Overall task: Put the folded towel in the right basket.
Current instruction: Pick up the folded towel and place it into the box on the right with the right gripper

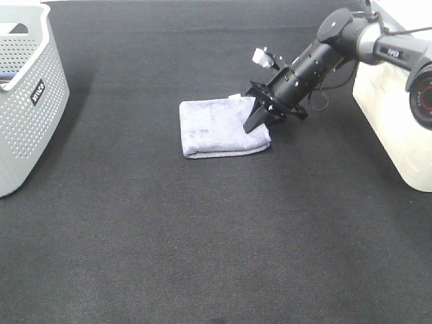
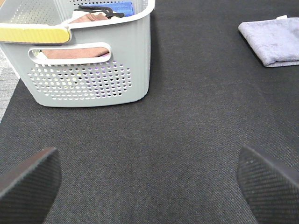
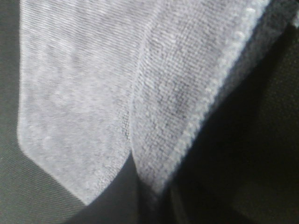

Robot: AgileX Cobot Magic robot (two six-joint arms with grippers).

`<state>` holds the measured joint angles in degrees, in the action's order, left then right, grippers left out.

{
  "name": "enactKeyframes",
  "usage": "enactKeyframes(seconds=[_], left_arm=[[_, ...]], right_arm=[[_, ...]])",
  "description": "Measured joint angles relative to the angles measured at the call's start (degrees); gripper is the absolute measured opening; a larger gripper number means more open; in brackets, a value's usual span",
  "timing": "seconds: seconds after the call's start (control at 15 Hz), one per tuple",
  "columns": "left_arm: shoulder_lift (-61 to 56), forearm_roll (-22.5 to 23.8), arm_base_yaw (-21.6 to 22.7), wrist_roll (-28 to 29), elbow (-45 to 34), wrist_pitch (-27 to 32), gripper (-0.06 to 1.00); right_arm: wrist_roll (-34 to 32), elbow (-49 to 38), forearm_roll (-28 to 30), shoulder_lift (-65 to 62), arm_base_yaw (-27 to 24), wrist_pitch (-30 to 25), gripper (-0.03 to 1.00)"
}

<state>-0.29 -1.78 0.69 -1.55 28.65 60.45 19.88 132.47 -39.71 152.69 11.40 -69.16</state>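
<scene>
The grey perforated plastic basket [image 1: 27, 101] stands at the far left edge of the black textured bench [image 1: 202, 236]. The left wrist view shows that it holds a brown folded cloth [image 2: 88, 18], a blue item [image 2: 119, 7] and a thin black object [image 2: 100, 10] lying across the top. The cream plastic basket [image 1: 391, 115] stands at the right edge. Its inside is out of sight.

The folded lavender towel [image 1: 219, 127] lies flat on the bench about midway between the two baskets, well apart from both and toward the far side. The black right arm [image 1: 324, 57] reaches down and leftward from near the cream basket. The right pincer [image 1: 260, 121] sits at the towel's right edge, with one dark finger over the cloth. The right wrist view is filled with towel pile and its stitched hem, and the fingers are pinching it.

The left pincer [image 2: 149, 177] hangs spread wide over bare bench, its ribbed pads [image 2: 32, 179] far apart, near the grey basket. Open bench lies all along the near side and between the towel and each basket.
</scene>
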Motion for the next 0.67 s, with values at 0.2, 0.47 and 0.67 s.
enactKeyframes(seconds=[0.2,0.47,0.67], left_arm=[[0.0,0.0,0.0,0.0,0.0,0.0,0.97],[0.0,0.0,0.0,0.0,0.0,0.0,0.97],[0.0,0.0,0.0,0.0,0.0,0.0,0.97]], right_arm=[[0.6,0.0,1.2,-3.3,0.0,0.1,0.08],[0.9,0.0,6.8,-13.6,0.0,-0.3,0.08],[0.9,0.0,13.1,-21.4,0.0,-0.6,0.08]])
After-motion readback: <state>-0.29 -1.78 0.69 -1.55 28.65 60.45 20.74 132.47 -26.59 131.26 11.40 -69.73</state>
